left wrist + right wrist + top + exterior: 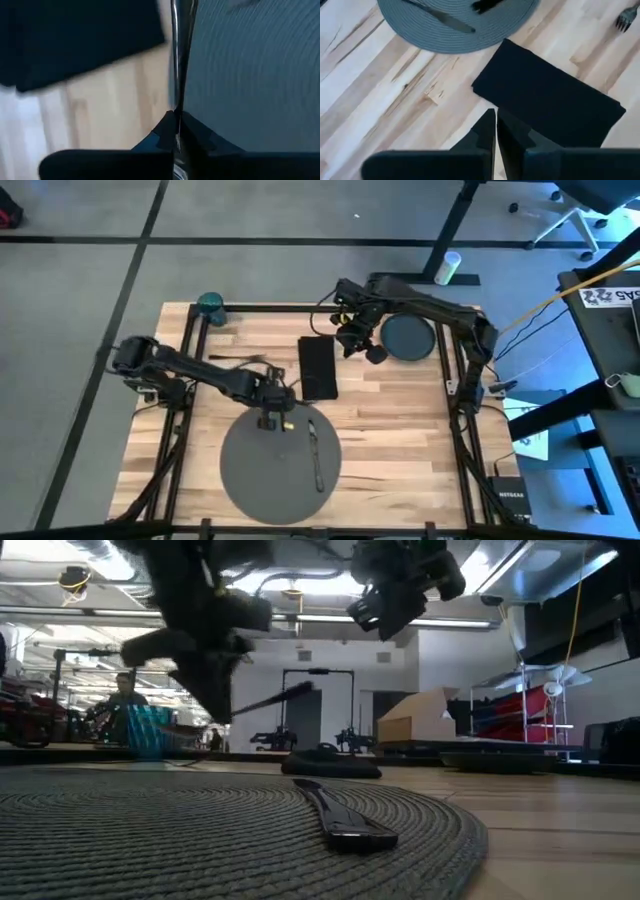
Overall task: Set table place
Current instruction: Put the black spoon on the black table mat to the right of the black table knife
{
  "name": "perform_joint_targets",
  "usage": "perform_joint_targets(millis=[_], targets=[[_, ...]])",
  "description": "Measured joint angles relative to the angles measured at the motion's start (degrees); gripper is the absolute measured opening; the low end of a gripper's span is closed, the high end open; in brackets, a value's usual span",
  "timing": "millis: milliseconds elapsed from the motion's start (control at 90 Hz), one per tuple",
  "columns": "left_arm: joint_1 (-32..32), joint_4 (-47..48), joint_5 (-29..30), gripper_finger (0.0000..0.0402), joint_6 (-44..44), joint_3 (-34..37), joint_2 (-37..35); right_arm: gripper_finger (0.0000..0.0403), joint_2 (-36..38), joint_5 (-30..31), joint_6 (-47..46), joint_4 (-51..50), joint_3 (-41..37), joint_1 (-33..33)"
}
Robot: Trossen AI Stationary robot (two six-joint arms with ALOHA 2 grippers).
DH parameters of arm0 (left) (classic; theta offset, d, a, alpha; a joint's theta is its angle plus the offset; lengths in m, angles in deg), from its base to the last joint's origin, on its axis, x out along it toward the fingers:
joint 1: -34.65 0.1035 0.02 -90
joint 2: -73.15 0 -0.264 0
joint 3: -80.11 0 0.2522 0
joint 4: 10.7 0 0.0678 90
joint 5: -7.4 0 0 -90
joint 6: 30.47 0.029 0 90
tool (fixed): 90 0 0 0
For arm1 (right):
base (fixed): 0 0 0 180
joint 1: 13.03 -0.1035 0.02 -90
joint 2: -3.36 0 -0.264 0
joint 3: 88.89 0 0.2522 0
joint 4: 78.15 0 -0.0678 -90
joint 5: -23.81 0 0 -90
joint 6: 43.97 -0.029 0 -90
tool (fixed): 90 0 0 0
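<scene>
High view: left gripper (270, 420) clenched on a thin metal utensil (176, 75) over the round grey woven mat (250, 480); right gripper (350, 340), fingers closed empty, hovers beside the black cloth napkin (318, 367).

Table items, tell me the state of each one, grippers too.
Mat: flat on table.
Loose utensil: lying flat on mat.
Held utensil: clamped in left gripper, over mat.
Fork: flat on table.
Napkin: folded, flat.
Plate: on table, off mat.
Cup: upright.
Right gripper: shut, empty.
</scene>
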Motion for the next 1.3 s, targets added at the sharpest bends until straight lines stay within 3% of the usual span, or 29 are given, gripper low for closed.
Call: perform_joint_targets(millis=[711, 1300], targets=[[1.7, -5.3, -2.7, 0.0, 22.8, -24.9, 19.6, 0.0, 12.9, 5.6, -2.3, -3.1, 0.0, 0.5], [-6.4, -7.7, -3.9, 0.0, 47.6, -25.9, 21.9, 0.0, 13.5, 7.0, -3.6, -2.2, 0.0, 0.5]])
